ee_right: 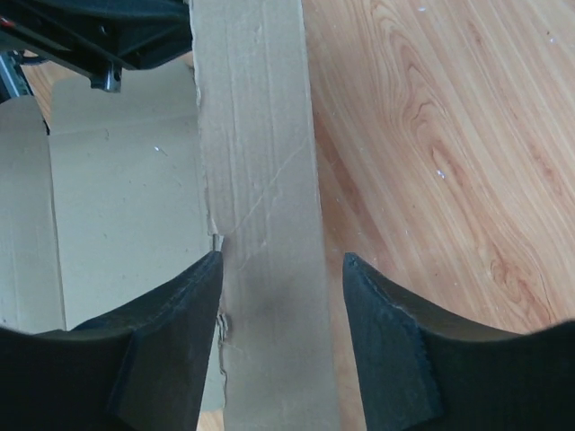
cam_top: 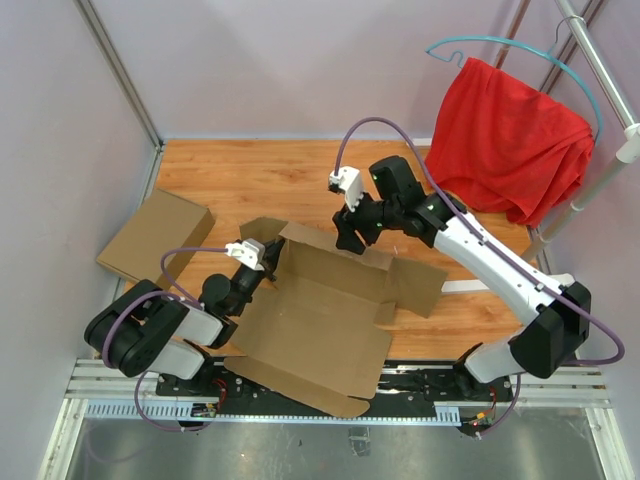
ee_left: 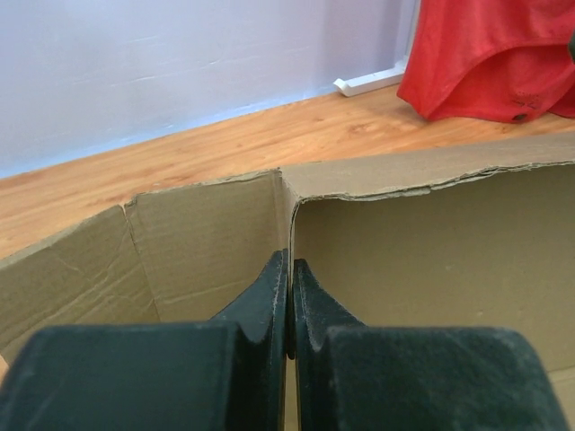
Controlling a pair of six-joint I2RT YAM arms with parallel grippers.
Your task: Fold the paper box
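The paper box [cam_top: 320, 320] lies half-formed in the middle of the table, a brown cardboard sheet with its walls standing. My left gripper [cam_top: 266, 272] is at the box's left rear corner. In the left wrist view it [ee_left: 290, 260] is shut on the thin edge of a side wall [ee_left: 198, 251], beside the back wall [ee_left: 431, 260]. My right gripper [cam_top: 350, 240] hangs over the back wall. In the right wrist view it [ee_right: 283, 260] is open and straddles the wall's top strip [ee_right: 260, 135]; the left finger [ee_right: 193, 296] touches the strip and the right finger stands apart.
A lighter tan closed box [cam_top: 155, 235] lies at the table's left edge. A red cloth [cam_top: 510, 135] on a teal hanger [cam_top: 520, 50] hangs from a rack at the back right. A white strip [cam_top: 462, 286] lies on the wood right of the box.
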